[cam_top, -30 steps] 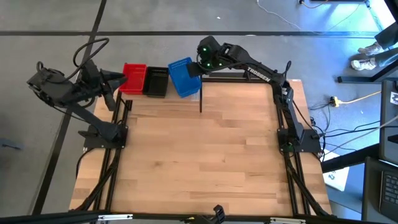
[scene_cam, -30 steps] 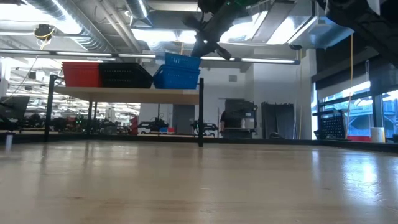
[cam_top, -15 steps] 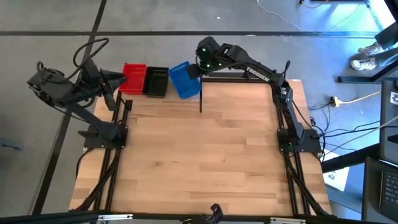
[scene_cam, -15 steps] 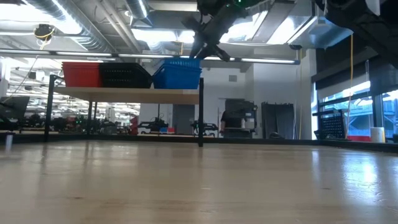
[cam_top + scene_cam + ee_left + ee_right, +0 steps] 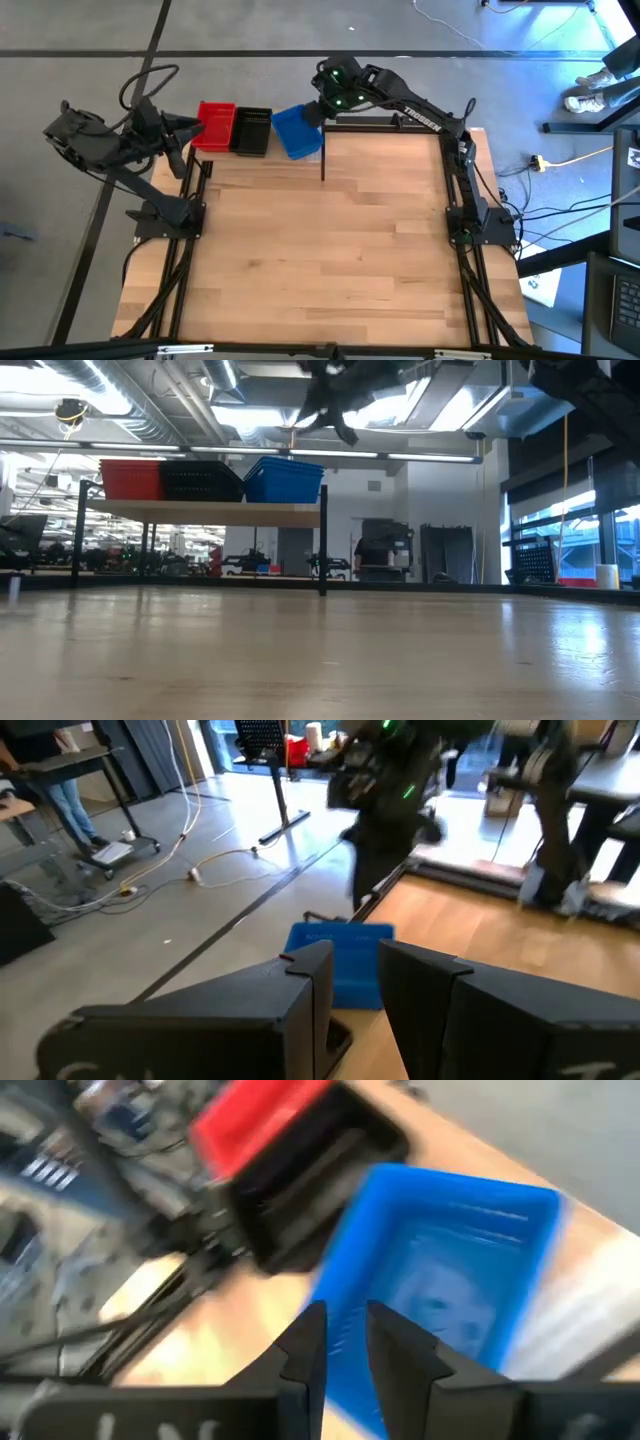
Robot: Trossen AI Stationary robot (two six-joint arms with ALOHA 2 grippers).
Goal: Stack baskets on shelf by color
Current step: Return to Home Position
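Note:
A red basket (image 5: pixel 215 125), a black basket (image 5: pixel 250 130) and two nested blue baskets (image 5: pixel 297 132) stand in a row on the shelf (image 5: pixel 200 513) at the table's far edge, bottoms down; the blue ones are at the right end. My right gripper (image 5: pixel 316 109) hangs open just above the blue baskets (image 5: pixel 450 1280), clear of them. My left gripper (image 5: pixel 196 127) waits off the table's left side beside the red basket, its fingers (image 5: pixel 355 955) a little apart with nothing between them.
A thin black shelf post (image 5: pixel 323 160) stands right of the blue baskets, below my right gripper. The wide wooden tabletop (image 5: pixel 320 250) lies in front of the shelf. A person's feet (image 5: pixel 598 88) show on the floor at the far right.
My right gripper held a blue basket tilted above the shelf's right end, set it down level, opened and let go. It has since risen a little and rolled its wrist. The blue basket now rests nested in another blue basket on the shelf.

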